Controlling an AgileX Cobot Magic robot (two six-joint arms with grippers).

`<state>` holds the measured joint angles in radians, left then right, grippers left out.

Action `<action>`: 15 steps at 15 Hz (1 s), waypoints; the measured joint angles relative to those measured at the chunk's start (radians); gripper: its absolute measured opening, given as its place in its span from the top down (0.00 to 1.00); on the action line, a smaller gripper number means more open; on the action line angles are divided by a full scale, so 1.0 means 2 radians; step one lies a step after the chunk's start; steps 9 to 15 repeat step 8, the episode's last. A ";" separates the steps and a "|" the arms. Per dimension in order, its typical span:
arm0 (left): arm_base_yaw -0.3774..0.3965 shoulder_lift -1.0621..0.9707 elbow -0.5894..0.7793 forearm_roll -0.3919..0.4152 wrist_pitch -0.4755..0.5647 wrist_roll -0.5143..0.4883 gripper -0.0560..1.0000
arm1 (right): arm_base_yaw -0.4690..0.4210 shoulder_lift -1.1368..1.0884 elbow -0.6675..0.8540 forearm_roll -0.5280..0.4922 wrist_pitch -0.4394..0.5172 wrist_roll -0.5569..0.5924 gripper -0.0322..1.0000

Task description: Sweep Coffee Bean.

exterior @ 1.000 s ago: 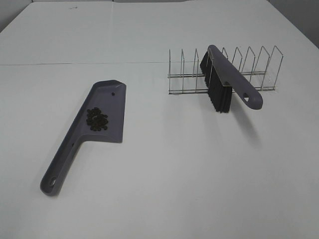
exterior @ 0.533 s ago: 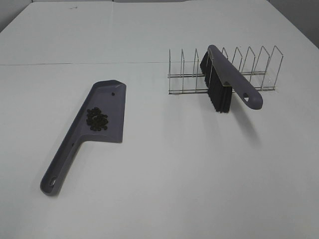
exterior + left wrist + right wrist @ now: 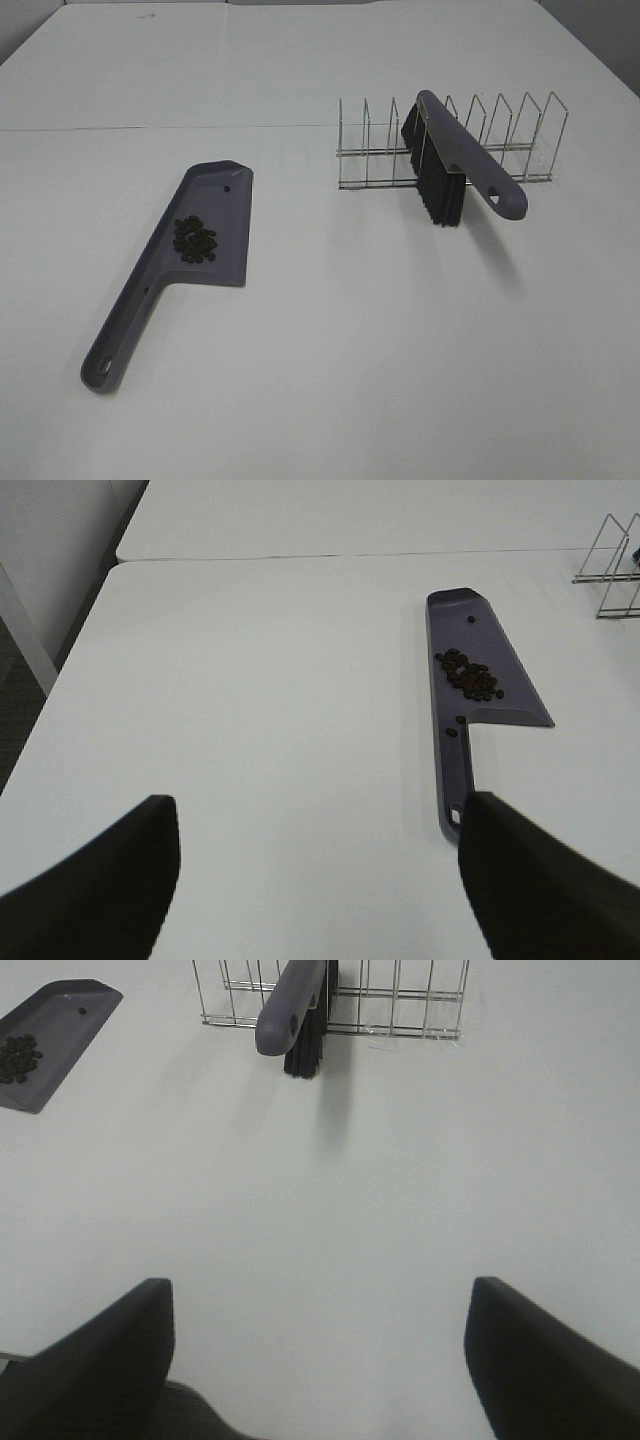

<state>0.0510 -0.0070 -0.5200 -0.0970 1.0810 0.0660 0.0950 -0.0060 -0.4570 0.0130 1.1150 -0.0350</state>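
Dustpan (image 3: 190,250), grey and long-handled, lies flat on the white desk (image 3: 330,380) in the high exterior view, on the desk's left half, its handle running toward the near left corner. The coffee bean (image 3: 194,240) cluster sits inside the pan's flat tray, close to the wall on the handle side. Toward the far right of the desk stands a wire rack (image 3: 500,140) with upright dividers, and a brush (image 3: 455,165) rests in it with its black bristles hanging down to the desk and its grey handle sticking out toward the near edge. Neither arm shows in this view

From the left wrist, the left gripper (image 3: 320,865) hangs over bare desk with its two dark fingers (image 3: 100,880) spread wide and nothing between them. Beyond it the dustpan (image 3: 470,695) lies with the coffee bean (image 3: 470,675) pile on its tray and a couple of stray beans nearer the handle; a corner of the wire rack (image 3: 612,570) shows at the side

From the right wrist, the right gripper (image 3: 320,1345) is likewise wide apart and empty above bare desk. Ahead of it the brush (image 3: 295,1005) leans in the wire rack (image 3: 400,1005), and a corner of the dustpan (image 3: 60,1045) carries the coffee bean (image 3: 17,1057) cluster
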 joint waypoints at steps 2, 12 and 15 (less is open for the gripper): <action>0.000 0.000 0.000 0.000 0.000 0.000 0.28 | 0.000 0.000 0.000 0.000 0.000 0.000 0.28; 0.000 0.000 0.000 0.000 0.000 0.000 0.28 | 0.000 0.000 0.000 0.000 0.000 0.000 0.28; 0.000 0.000 0.000 0.000 0.000 0.000 0.28 | 0.000 0.000 0.000 0.000 0.000 0.000 0.28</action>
